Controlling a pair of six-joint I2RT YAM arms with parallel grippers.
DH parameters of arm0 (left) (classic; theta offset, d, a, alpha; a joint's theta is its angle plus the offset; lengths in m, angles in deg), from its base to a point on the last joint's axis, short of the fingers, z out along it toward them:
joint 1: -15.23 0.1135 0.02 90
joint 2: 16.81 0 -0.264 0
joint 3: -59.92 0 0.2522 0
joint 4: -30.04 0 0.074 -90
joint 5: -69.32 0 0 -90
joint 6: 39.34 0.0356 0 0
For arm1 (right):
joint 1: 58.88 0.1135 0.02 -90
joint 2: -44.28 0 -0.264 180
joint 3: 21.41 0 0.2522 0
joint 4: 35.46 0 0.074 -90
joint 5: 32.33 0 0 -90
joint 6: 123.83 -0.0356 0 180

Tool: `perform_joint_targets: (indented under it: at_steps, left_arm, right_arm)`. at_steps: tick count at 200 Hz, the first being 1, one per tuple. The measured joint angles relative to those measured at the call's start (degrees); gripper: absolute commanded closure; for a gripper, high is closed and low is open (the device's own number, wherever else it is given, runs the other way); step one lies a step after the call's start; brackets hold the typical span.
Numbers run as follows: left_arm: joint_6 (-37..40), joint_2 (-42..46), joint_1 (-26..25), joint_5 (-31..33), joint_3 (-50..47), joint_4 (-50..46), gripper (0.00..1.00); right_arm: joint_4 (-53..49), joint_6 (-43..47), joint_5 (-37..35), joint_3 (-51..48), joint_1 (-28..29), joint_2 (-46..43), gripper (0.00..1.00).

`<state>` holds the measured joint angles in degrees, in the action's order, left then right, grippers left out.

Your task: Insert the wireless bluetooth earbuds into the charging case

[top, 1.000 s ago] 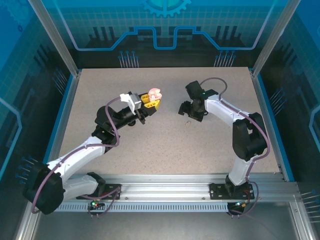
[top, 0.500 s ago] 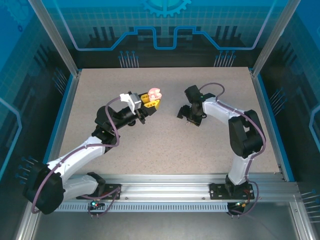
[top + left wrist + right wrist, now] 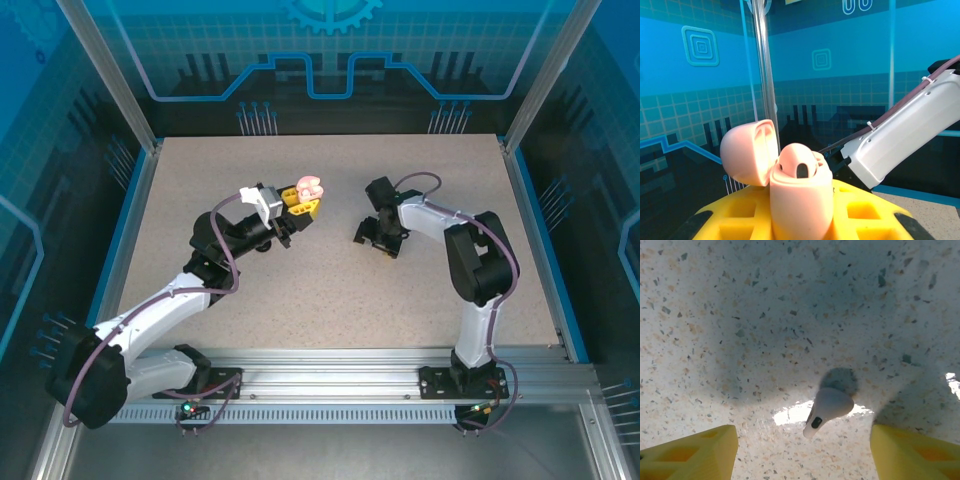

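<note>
My left end effector [image 3: 300, 203] is clenched on the pink charging case [image 3: 801, 200], its lid [image 3: 747, 152] swung open, held up toward the counter's [image 3: 300, 290] far edge. My right end effector [image 3: 802, 457] is spread wide near the counter's middle. One pale earbud [image 3: 827, 407] lies on the surface between its fingers [image 3: 690, 455], touching neither.

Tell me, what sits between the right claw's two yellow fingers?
One pale earbud, lying on the speckled table, apart from both fingers of the right claw; the right wrist view shows it.
</note>
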<state>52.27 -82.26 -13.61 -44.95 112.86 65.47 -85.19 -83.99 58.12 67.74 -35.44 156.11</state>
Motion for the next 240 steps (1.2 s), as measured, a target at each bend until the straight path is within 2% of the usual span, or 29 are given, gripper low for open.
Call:
perform_joint_targets:
  at_steps: [131, 153, 206, 240]
  left_arm:
    - [0.0, 0.0, 0.0, 0.0, 0.0, 0.0, 1.0]
    - [0.0, 0.0, 0.0, 0.0, 0.0, 0.0, 1.0]
    - [-0.1, 0.0, -0.1, 0.0, 0.0, 0.0, 1.0]
    - [-0.1, 0.0, -0.1, 0.0, 0.0, 0.0, 1.0]
  right_arm:
    - [-2.4, 1.7, -0.2, 9.9, -0.2, 6.3, 0.32]
    - [-3.5, 2.6, -2.0, 10.9, -0.2, 6.3, 0.32]
    - [-6.3, 10.3, -8.9, 11.4, 0.7, 5.3, 0.32]
    - [-6.1, 14.1, -9.1, 11.3, 0.6, 4.7, 0.32]
